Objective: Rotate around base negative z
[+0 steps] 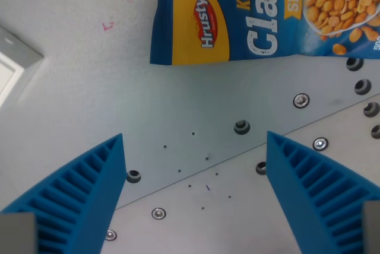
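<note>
The gripper [196, 191] hangs wide open over the pale tabletop [77, 88], its blue ribbed fingers [83, 194] holding nothing. The blue-and-yellow peanut bag [261, 13] lies flat at the wrist view's upper right, well apart from both fingers.

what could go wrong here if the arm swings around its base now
The peanut bag lies close ahead of the open gripper; if the arm sits low, a sweeping finger might clip and drag it. The grey block at the wrist view's left edge is another possible snag. Height is unclear from this view.
</note>
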You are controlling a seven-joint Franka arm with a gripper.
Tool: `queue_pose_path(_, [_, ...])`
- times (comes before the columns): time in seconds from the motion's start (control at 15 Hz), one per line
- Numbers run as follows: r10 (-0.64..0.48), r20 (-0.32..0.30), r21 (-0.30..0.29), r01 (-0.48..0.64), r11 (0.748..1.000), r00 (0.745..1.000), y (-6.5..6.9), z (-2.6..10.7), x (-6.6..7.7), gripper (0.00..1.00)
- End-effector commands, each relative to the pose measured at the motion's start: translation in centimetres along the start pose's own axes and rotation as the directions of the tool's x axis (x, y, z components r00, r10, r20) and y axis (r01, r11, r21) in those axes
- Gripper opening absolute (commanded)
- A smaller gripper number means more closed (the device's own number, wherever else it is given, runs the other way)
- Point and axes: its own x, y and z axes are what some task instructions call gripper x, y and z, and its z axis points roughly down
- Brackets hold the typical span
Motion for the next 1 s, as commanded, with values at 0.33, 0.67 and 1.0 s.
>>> queue_pose_path(0.33, [0.203, -0.001, 0.008, -0.203, 0.979, 0.979, 0.01, -0.23, 0.01, 1.0])
queue_pose_path(0.67, [0.268, 0.0, 0.009, -0.268, 0.963, 0.963, 0.01, -0.23, 0.01, 1.0])
queue_pose_path(1.0, [0.332, 0.002, 0.009, -0.332, 0.943, 0.943, 0.01, -0.23, 0.01, 1.0])
